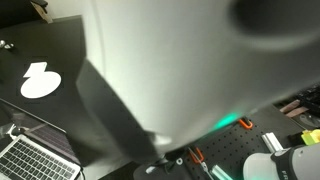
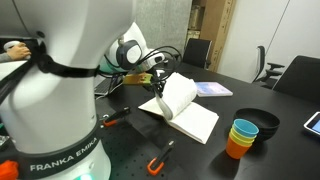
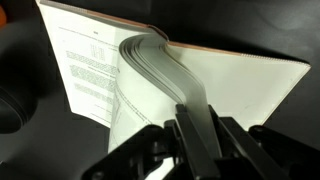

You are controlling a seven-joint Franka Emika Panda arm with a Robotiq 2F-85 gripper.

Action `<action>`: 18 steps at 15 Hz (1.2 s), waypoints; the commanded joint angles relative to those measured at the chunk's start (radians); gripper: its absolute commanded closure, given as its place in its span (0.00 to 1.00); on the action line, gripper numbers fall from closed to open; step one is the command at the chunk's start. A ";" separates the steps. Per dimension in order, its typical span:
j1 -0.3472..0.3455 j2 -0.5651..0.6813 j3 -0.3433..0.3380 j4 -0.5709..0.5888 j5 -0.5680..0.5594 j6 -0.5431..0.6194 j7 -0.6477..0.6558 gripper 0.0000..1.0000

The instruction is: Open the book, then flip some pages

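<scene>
The book (image 2: 195,122) lies open on the black table, white pages up. A thick sheaf of pages (image 2: 178,95) curls up from it in an exterior view. In the wrist view the open book (image 3: 250,90) fills the frame, printed text on the left leaf, and a bundle of pages (image 3: 160,65) arches from the spine down into my gripper (image 3: 200,135). The fingers are shut on these pages. In an exterior view my gripper (image 2: 158,72) is just left of the lifted sheaf. The orange-brown cover shows only as a thin edge (image 3: 200,47).
A stack of coloured cups (image 2: 241,138) and a black bowl (image 2: 257,122) stand right of the book. A thin light-blue booklet (image 2: 212,89) lies behind it. Orange-handled tools (image 2: 160,158) lie in front. A tablet (image 2: 313,123) is at the right edge. A laptop (image 1: 30,155) and white plate (image 1: 40,84) show elsewhere.
</scene>
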 commanded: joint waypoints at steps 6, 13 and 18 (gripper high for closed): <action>0.067 0.027 0.013 0.001 0.183 -0.003 -0.072 0.32; 0.079 -0.124 -0.078 -0.015 0.206 -0.145 -0.170 0.00; 0.141 -0.173 -0.177 -0.005 0.197 -0.266 -0.198 0.00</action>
